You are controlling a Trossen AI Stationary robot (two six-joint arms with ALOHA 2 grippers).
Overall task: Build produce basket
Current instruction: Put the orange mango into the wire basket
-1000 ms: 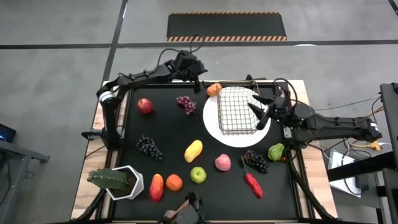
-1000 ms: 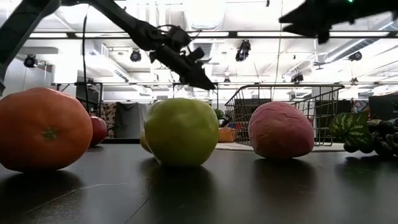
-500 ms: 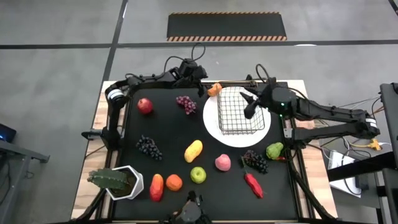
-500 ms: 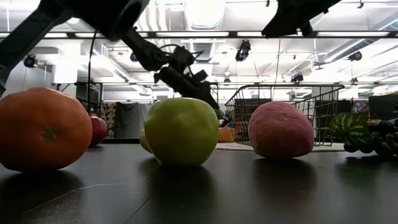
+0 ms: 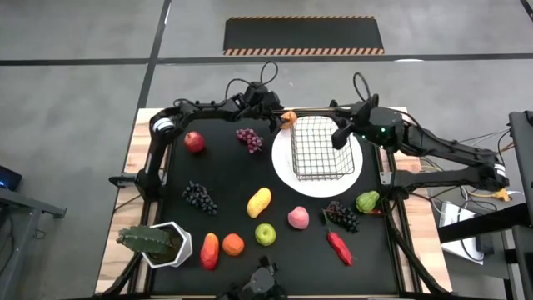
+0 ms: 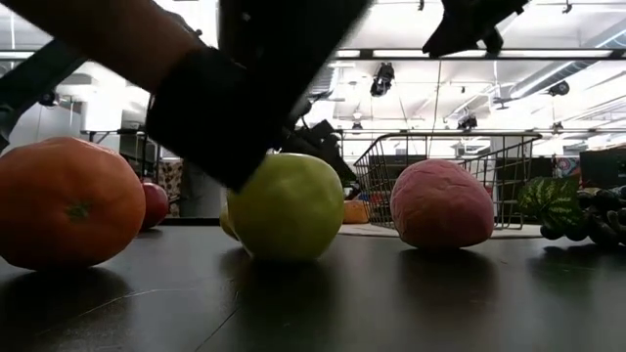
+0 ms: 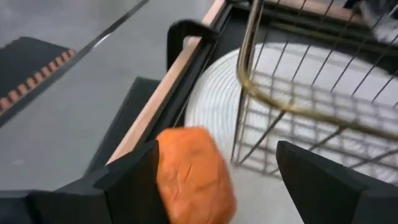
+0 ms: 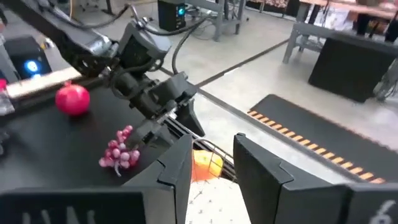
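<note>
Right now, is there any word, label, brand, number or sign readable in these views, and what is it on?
None can be read.
The basket, plate, produce and both arms carry no visible lettering.
The floor mat has only an orange-and-black striped border, no text.

Square wire-mesh basket [image 5: 325, 148]: on round white plate [image 5: 287, 171], near table's far edge, right of centre. Small orange fruit [image 5: 288, 118]: just beyond plate's far-left rim. Potted green cactus-like plant [image 5: 154, 242]: near-left corner. Remaining produce: spread over table [image 5: 225, 179] toward near edge.
</note>
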